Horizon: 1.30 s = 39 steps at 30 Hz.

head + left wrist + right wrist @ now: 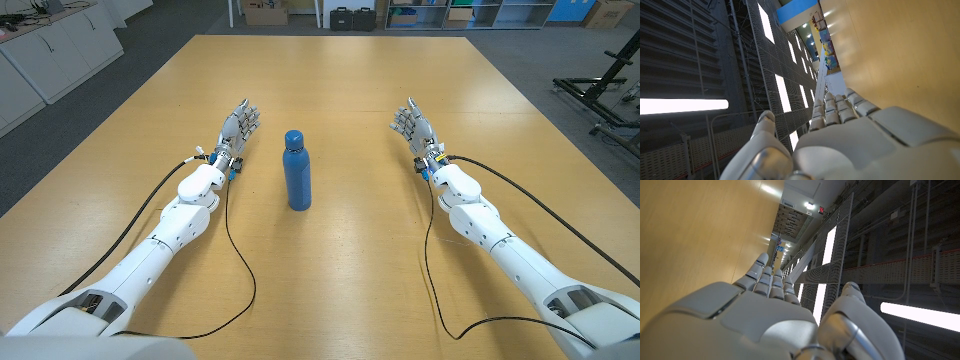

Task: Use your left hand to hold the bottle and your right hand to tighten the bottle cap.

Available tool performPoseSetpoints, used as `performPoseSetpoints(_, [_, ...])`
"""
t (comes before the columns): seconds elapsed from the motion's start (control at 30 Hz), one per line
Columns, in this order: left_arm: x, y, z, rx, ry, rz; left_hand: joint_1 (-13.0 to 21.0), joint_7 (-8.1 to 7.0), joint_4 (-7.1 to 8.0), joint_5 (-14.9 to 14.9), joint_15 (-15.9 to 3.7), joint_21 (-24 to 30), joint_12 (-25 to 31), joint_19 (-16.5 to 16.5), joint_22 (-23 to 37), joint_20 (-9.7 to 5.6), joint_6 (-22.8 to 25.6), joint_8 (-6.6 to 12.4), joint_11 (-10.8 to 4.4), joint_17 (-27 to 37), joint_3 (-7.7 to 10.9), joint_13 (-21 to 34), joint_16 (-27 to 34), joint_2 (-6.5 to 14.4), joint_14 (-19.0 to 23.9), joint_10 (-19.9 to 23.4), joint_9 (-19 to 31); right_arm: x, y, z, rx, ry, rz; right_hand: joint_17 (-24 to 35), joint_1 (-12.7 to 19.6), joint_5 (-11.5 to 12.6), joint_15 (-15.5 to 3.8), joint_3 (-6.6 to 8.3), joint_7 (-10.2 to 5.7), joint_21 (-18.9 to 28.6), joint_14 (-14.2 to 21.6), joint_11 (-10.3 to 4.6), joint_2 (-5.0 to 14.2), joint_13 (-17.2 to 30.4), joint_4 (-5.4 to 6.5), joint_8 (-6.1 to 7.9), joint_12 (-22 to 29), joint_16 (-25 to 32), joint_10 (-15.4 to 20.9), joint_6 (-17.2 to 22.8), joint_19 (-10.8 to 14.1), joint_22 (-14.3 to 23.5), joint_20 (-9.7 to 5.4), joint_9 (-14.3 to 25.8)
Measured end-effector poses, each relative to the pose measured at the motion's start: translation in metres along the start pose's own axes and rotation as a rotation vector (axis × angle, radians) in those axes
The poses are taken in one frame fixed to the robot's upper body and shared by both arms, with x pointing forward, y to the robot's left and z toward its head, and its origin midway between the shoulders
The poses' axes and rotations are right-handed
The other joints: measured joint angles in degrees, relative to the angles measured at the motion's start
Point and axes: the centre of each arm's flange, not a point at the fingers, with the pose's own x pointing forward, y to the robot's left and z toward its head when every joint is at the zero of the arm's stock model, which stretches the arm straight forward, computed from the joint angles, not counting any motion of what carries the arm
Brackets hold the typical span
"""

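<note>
My two arms come in over the near edge of the tabletop (330,300), and between them the blue bottle (297,172) stands upright with its cap (294,138) on, about midway between the side edges. Neither hand touches it. My left hand (238,128) sits just beside the bottle, toward the left edge — fingers (832,111) held out straight and close together, thumb apart, nothing in them. My right hand (414,125) lies well apart from the bottle toward the right edge — fingers (765,277) likewise extended, thumb spread, holding nothing. Black cables (235,262) trail from both wrists across the wood.
</note>
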Motion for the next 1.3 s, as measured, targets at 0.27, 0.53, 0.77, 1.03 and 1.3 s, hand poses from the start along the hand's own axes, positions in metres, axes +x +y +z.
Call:
performPoseSetpoints(0.27, [-0.016, 0.002, 0.001, -0.003, 0.001, 0.0, 0.0, 0.3, 0.0, 0.0, 0.0, 0.0, 0.33, 0.0, 0.0, 0.0, 0.3, 0.0, -0.22, 0.0, 0.0, 0.0, 0.0, 0.0, 0.0, 0.22, 0.0, -0.002, 0.003, 0.002, -0.001, -0.001, 0.003, -0.01, 0.01, 0.0, 0.1, 0.24, 0.0, -0.1, -0.52, -0.21, 0.01, 0.0, -0.24, 0.0, 0.0, 0.0, -0.21, 0.0, -0.21, 0.0, -0.23, 0.0])
performPoseSetpoints(0.53, [-0.031, -0.002, 0.004, 0.0, 0.0, 0.006, 0.32, -0.01, -0.17, 0.0, 0.05, 0.0, 0.33, 0.3, -0.01, -0.29, 0.61, 0.45, -0.11, 0.0, 0.17, -0.01, 0.0, 0.32, 0.57, 0.72, -0.01, -0.002, 0.004, 0.005, -0.004, -0.005, 0.009, -0.01, 0.23, 0.0, 0.1, 0.24, -0.01, -0.32, -0.52, -0.21, 0.23, 0.0, -0.24, 0.0, 0.0, 0.0, -0.21, 0.0, -0.2, 0.27, -0.24, -0.01])
performPoseSetpoints(0.77, [-0.041, -0.01, 0.006, 0.007, -0.005, 0.013, 0.32, -0.34, -0.17, 0.0, -0.11, 0.0, 0.57, 1.01, -0.01, -0.15, 1.55, 0.45, -0.14, -0.01, 0.18, -0.16, 0.44, 0.32, 1.55, 1.57, -0.01, -0.003, -0.001, 0.005, -0.001, -0.004, 0.021, -0.01, 0.23, 0.0, 0.1, 0.24, -0.03, -0.32, -0.52, -0.01, 0.23, -0.01, -0.24, 0.19, 0.0, 0.0, 0.0, 0.64, -0.2, 0.27, -0.24, -0.01])
performPoseSetpoints(1.03, [-0.051, -0.017, 0.003, 0.004, -0.016, 0.02, 0.32, -0.62, -0.4, 0.0, -0.6, 0.43, 1.2, 2.16, -0.01, -0.1, 3.32, 1.12, -0.56, -0.01, 0.4, -0.16, 0.89, 0.32, 3.7, 3.37, -0.01, -0.009, -0.012, 0.005, -0.018, 0.0, 0.027, -0.01, 0.34, 0.0, -0.12, 0.24, -0.03, -0.53, -0.29, -0.01, 0.34, -0.01, -0.24, 0.44, 0.0, 0.0, 0.0, 0.64, -0.2, 0.27, -0.24, -0.01])
performPoseSetpoints(1.3, [-0.068, -0.022, -0.002, -0.006, -0.014, 0.023, 0.32, -0.44, -0.4, 0.0, -0.59, 0.43, 1.2, 2.66, -0.02, 0.01, 4.75, 1.49, -0.41, -0.01, 0.4, -0.15, 1.33, 0.32, 4.9, 4.51, -0.01, -0.014, -0.015, 0.007, -0.034, -0.004, 0.037, -0.02, 0.45, 0.0, -0.12, 0.24, 0.28, -0.52, -0.29, -0.03, 0.46, -0.01, -0.23, 0.44, 0.0, 0.0, 0.02, 0.95, 0.02, 0.26, -0.46, -0.01])
